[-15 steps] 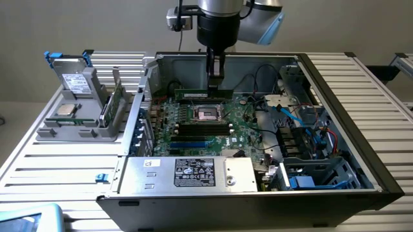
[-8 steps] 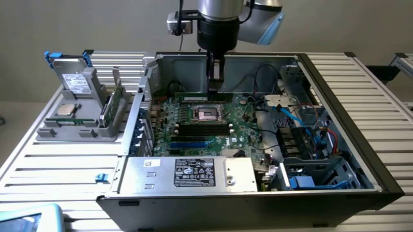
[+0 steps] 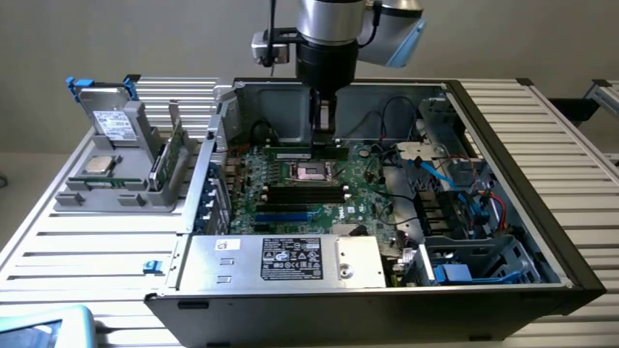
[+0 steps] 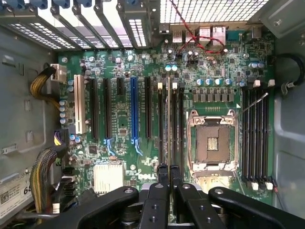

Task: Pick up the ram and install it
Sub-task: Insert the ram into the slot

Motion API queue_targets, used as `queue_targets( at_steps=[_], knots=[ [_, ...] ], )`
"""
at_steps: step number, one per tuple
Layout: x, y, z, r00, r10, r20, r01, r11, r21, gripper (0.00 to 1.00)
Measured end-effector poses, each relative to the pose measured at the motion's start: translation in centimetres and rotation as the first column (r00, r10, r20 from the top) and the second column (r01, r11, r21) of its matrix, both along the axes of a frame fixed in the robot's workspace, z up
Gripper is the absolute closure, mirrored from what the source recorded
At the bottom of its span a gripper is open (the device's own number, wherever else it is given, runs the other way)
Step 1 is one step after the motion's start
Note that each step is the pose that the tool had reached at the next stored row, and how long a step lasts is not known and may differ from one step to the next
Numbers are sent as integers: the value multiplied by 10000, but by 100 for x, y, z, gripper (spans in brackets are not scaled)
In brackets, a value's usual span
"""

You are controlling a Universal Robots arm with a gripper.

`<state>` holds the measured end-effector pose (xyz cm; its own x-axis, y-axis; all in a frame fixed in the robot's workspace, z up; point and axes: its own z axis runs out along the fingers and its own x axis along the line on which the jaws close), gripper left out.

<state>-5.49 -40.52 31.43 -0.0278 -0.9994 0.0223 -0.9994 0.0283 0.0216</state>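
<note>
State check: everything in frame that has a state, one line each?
hand: shut on the ram
ram: on edge along a slot beside the socket; seated or not, can't tell
processor socket: empty
other memory slots: empty
computer case: side open
processor chip: lying flat in the holder, outside the case

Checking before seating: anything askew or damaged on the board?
Nothing damaged or askew. The thin green ram stick, held in the black gripper, runs straight along the black memory slots. Only oddity: the square silver processor socket beside them stands empty.
</note>
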Motion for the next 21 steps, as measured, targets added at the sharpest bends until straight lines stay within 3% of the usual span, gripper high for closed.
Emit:
queue_targets(
  at_steps=[8, 21],
  knots=[
    [8, -9, -140, 10000, -1, 1, 1, 10000, 2, 87],
    [9, -9, -157, 10000, 2, 10, -2, 10000, 2, 87]
  ],
)
